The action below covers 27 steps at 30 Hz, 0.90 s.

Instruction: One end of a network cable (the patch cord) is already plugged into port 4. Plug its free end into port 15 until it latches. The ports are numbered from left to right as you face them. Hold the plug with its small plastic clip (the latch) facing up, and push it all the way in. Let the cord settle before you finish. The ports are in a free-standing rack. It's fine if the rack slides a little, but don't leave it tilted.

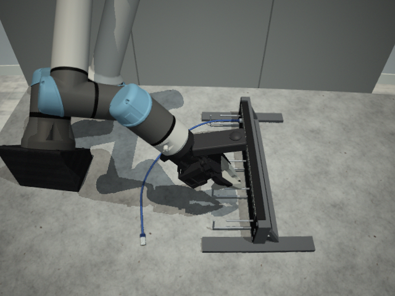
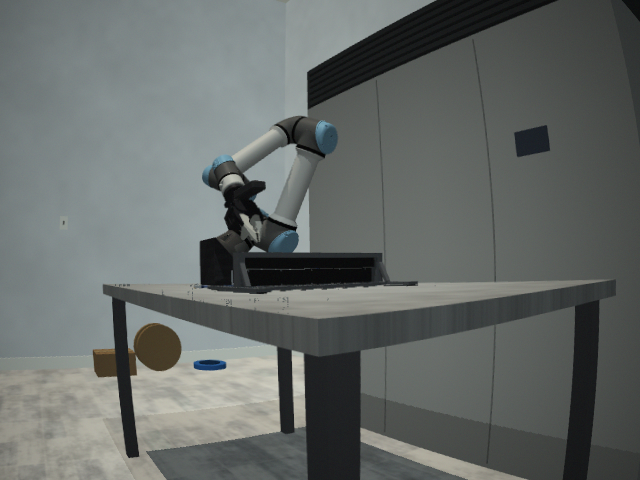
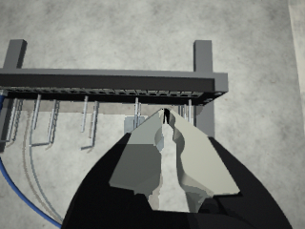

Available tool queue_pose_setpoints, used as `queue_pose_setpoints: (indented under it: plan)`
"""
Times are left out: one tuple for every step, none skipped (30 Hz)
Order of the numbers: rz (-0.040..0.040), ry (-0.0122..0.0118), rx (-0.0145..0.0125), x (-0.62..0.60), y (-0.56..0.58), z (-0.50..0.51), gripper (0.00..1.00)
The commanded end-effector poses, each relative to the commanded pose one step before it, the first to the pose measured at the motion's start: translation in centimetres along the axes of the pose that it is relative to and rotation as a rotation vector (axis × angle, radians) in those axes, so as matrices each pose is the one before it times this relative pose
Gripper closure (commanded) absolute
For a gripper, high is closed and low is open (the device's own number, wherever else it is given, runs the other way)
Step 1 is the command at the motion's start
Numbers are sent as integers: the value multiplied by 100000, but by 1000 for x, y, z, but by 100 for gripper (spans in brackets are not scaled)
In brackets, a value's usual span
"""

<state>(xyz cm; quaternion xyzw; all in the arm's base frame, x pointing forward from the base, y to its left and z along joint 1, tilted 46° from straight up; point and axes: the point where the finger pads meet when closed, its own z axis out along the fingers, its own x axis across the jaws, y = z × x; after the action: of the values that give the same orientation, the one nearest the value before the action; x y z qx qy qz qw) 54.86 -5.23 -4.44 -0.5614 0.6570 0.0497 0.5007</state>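
The rack stands level on its two feet. The blue cord runs from a port near the rack's far end, passes behind the arm and curves over the table. Its free plug lies on the table, well away from the gripper; which way its clip faces is too small to tell. My gripper is shut with nothing between its tips. It hangs in front of and above the rack's port row, nearer the rack's near end. Port numbers cannot be read.
Metal cable hooks stick out from the front of the rack at several places. The rack's near foot reaches out over the table towards the free plug's side. A grey wall cabinet stands behind the table.
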Motion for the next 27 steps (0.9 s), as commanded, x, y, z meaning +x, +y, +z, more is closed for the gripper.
queue_pose_setpoints:
  plan:
    - [-77, 21, 63, 20, -50, -492, 100]
    - [0, 2, -1, 1, -1, -193, 100]
    - [0, -1, 0, 0, 0, -211, 100]
    - [0, 0, 0, 0, 0, -230, 100]
    - [0, 0, 0, 0, 0, -247, 100]
    - [0, 0, 0, 0, 0, -265, 100]
    - [0, -1, 0, 0, 0, -281, 100]
    - [0, 1, 0, 1, 0, -297, 100]
    - [0, -2, 1, -1, 1, -312, 100]
    - [0, 2, -1, 1, -1, -326, 100]
    - [0, 0, 0, 0, 0, -339, 100]
    - [0, -2, 1, -1, 1, -351, 100]
    - [0, 1, 0, 1, 0, -363, 100]
    - [0, 1, 0, 1, 0, -373, 100]
    - [0, 0, 0, 0, 0, 0, 100]
    - [0, 0, 0, 0, 0, 0, 100]
    - [0, 0, 0, 0, 0, -382, 100]
    - [0, -1, 0, -1, 0, -389, 100]
    - [0, 0, 0, 0, 0, -396, 100]
    - [0, 1, 0, 1, 0, -401, 100]
    - [0, 0, 0, 0, 0, -405, 100]
    - [0, 0, 0, 0, 0, -407, 100]
    - [0, -1, 0, -1, 0, -408, 100]
    - [0, -1, 0, 0, 0, -408, 100]
    - [0, 1, 0, 1, 0, -406, 100]
    - [0, 1, 0, 0, 0, -403, 100]
    - [0, 0, 0, 0, 0, -397, 100]
